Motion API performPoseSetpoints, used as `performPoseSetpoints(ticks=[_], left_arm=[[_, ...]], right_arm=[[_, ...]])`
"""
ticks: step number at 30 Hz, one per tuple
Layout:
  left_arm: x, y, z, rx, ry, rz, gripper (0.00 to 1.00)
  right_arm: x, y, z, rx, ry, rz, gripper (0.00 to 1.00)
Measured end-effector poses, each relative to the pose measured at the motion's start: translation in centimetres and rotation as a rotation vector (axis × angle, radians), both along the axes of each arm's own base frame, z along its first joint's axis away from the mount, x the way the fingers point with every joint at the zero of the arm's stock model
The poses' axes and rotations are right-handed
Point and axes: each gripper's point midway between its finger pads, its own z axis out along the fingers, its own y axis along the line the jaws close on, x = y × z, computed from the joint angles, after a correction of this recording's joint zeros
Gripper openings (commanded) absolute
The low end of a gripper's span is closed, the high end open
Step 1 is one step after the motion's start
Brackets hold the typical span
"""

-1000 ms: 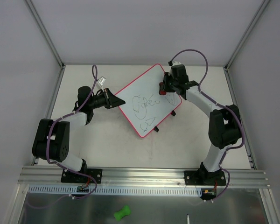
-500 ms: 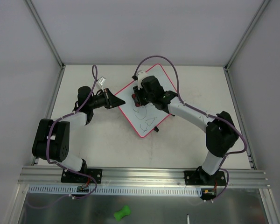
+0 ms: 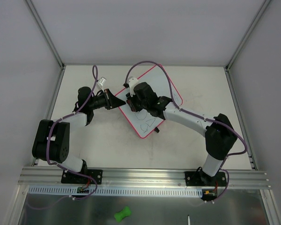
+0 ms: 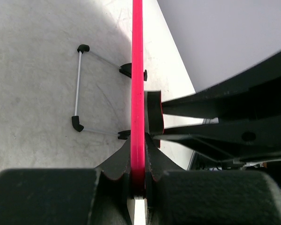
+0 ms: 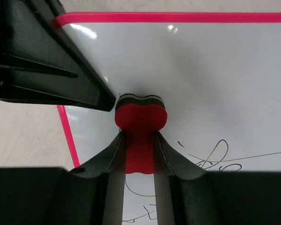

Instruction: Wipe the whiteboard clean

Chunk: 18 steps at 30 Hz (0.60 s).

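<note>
The whiteboard (image 3: 171,96), white with a red-pink frame, lies tilted at the table's middle. Black scribbles (image 3: 147,123) show on its near part. My left gripper (image 3: 119,102) is shut on the board's left edge; in the left wrist view the pink frame (image 4: 137,93) runs edge-on between the jaws. My right gripper (image 3: 131,100) is shut on a red bone-shaped eraser (image 5: 140,123) and presses it on the board close to my left gripper. In the right wrist view scribbles (image 5: 215,157) lie right of the eraser, and my left gripper's fingers (image 5: 51,70) sit at the upper left.
Two black clips with a wire stand (image 4: 77,86) stick out from under the board. A green bone-shaped object (image 3: 122,213) and a white pen (image 3: 188,220) lie on the metal shelf below the arm bases. Grey walls enclose the table.
My right gripper has swept the eraser leftward across the board, from its right corner to beside the left gripper. The scribbles in the board's middle are not all gone. The left arm has not moved.
</note>
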Motion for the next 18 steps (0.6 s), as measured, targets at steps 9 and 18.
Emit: performPoseSetpoints(ticks=[9, 18], left_arm=[[0.0, 0.0, 0.0, 0.001, 0.001, 0.003, 0.00], [0.0, 0.0, 0.0, 0.000, 0.003, 0.004, 0.00]], right_arm=[[6.4, -8.8, -1.5, 0.080, 0.090, -0.320, 0.00], [10.1, -17.8, -5.0, 0.237, 0.249, -0.594, 0.00]])
